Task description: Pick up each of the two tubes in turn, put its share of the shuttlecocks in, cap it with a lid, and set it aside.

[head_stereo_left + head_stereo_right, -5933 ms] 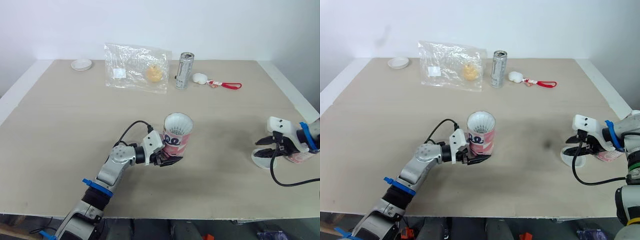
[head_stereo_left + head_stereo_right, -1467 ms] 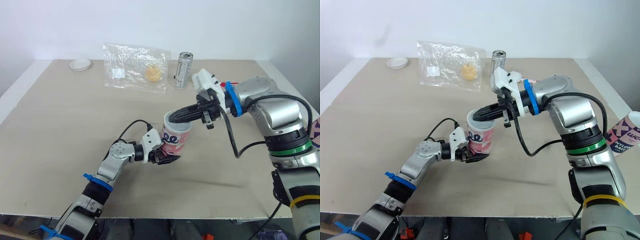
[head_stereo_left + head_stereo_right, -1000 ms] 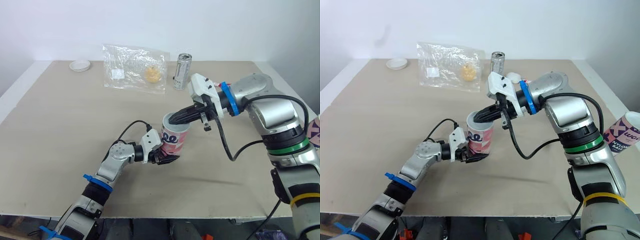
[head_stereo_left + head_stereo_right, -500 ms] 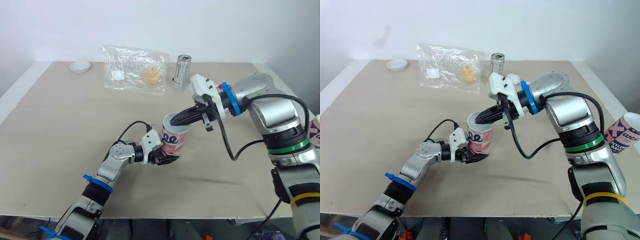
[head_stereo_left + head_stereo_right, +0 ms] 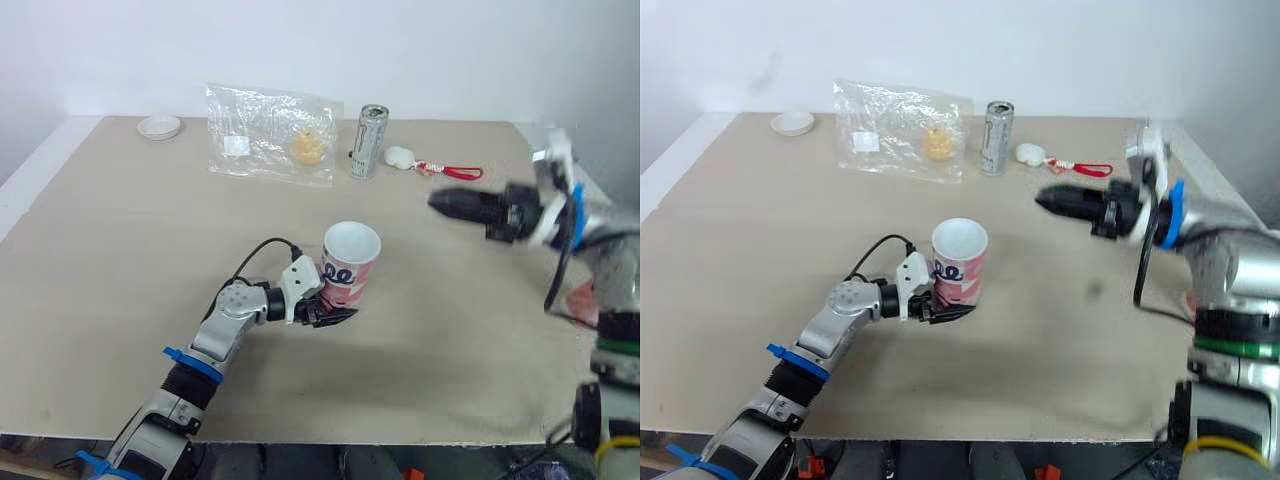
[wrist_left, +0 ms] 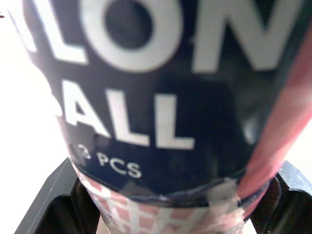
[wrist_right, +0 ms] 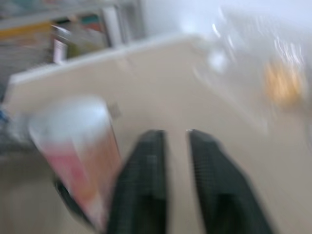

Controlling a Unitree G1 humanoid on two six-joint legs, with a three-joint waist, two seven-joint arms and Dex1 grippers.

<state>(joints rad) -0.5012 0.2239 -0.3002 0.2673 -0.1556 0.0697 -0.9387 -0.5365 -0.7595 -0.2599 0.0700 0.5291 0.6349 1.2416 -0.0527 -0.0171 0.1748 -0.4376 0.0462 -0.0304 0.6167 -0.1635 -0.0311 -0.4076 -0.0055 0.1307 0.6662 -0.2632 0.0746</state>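
Tube (image 5: 350,268) near-upright at table (image 5: 130,230) centre, long axis vertical. Left end effector (image 5: 325,312) clamped on its lower wall. Right end effector (image 5: 445,203) airborne, well apart to tube's right, fingers (image 7: 141,180) narrowly parted, empty. Left arm nearer.

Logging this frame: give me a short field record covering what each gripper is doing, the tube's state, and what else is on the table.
left gripper: shut on the tube, which it holds roughly upright at the middle of the table
right gripper: in the air to the tube's right, apart from it; fingers slightly open, nothing between them
tube top: smooth white; looks capped, not certain
far edge: small white dish, clear plastic bag, can, white charm on a red strap
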